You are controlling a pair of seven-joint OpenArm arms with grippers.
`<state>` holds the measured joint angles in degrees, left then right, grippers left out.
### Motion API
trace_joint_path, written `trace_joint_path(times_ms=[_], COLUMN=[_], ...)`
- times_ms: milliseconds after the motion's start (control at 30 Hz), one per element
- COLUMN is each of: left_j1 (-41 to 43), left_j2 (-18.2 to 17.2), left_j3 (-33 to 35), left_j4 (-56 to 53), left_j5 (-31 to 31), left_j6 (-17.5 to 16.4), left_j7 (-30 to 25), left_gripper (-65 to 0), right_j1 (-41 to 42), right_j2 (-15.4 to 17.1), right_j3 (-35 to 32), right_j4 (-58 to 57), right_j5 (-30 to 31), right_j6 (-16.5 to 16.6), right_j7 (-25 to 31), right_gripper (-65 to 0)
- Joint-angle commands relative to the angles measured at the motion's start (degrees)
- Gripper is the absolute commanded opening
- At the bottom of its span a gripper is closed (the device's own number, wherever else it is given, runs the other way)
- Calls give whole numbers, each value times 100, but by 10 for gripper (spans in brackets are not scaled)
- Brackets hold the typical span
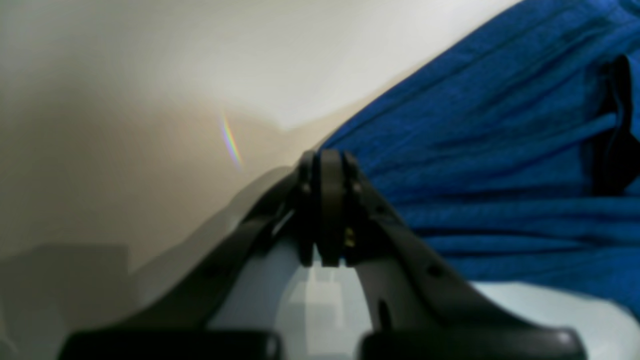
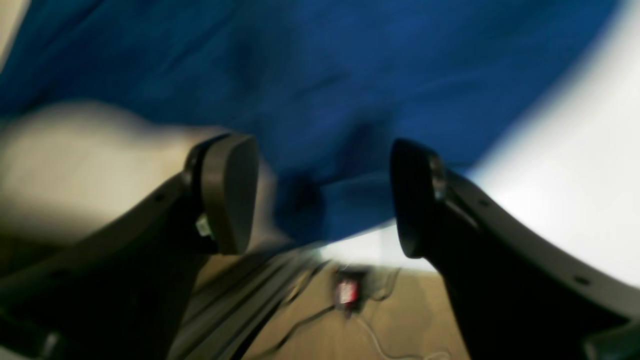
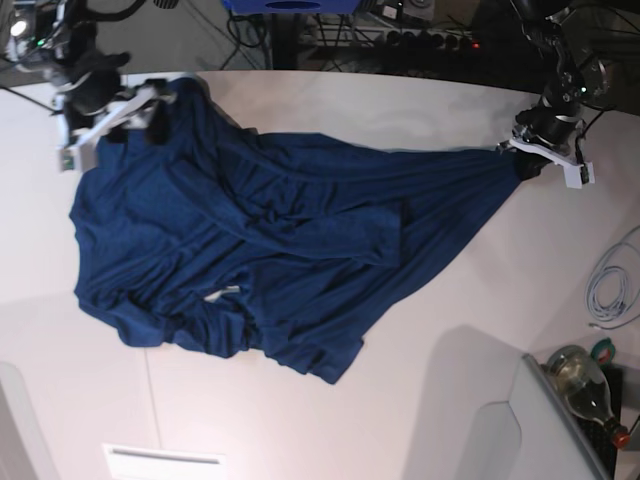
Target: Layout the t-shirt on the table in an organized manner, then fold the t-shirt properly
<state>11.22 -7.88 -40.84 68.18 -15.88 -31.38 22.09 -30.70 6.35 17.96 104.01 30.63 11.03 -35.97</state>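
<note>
- The right wrist view is badly blurred; the cloth there is a blue smear, and the clutter below the table edge (cables, a small red item) cannot be identified.
- The right gripper (image 2: pixel 325 195) has its pads (image 2: pixel 230 192) spread wide apart, with cloth showing in the gap between them; whether either pad touches the fabric cannot be told.
- The left gripper (image 1: pixel 325 210) has its fingers pressed together; in the base view it sits at the stretched corner of the t-shirt (image 3: pixel 270 250), but whether cloth is pinched between the tips cannot be made out.
- The t-shirt lies rumpled across the middle of the table (image 3: pixel 420 400), folds bunched toward its lower edge, one corner drawn out to a point at the left gripper.
- Bare tabletop lies below the garment.
- A bottle (image 3: pixel 580 375) and a coiled cable (image 3: pixel 612 290) sit on the table at lower right in the base view.
</note>
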Motion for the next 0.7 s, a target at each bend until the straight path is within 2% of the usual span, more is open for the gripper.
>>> trace_joint_path(times_ms=[0,100,200,333,433,567,667], left_j1=[16,51,60,60,60,174,192], left_j2=[-78,-87,-87,-87,-87,-69,-52], left_j3=[-35,-35,-35,-35,-35,-17,0], left_j4=[114,122,122,122,184,430,588], left_j5=[-60,-60,-60,-60,-60,-60,-60], left_j6=[3,3,3,3,3,3,3], left_j7=[-112,-130,-121,-112,-112,-112,-103], left_gripper=[-650,-650,-650,-650,-650,-650,-650], right_j1=[243,894,1184,1281,947,243,-108], right_j2=[55,125,310,328,310,108,125], right_j3=[257,741,688,618,618,591,99], right_j4=[-269,-1368,-2009,-2300,-2053,-743,48], right_j5=[36,36,36,36,62,27,27], right_j6=[-17,36,36,36,36,53,264], right_j7=[102,84,102,102,111,304,348], right_gripper=[-260,-260,-260,-260,-260,-257,-254])
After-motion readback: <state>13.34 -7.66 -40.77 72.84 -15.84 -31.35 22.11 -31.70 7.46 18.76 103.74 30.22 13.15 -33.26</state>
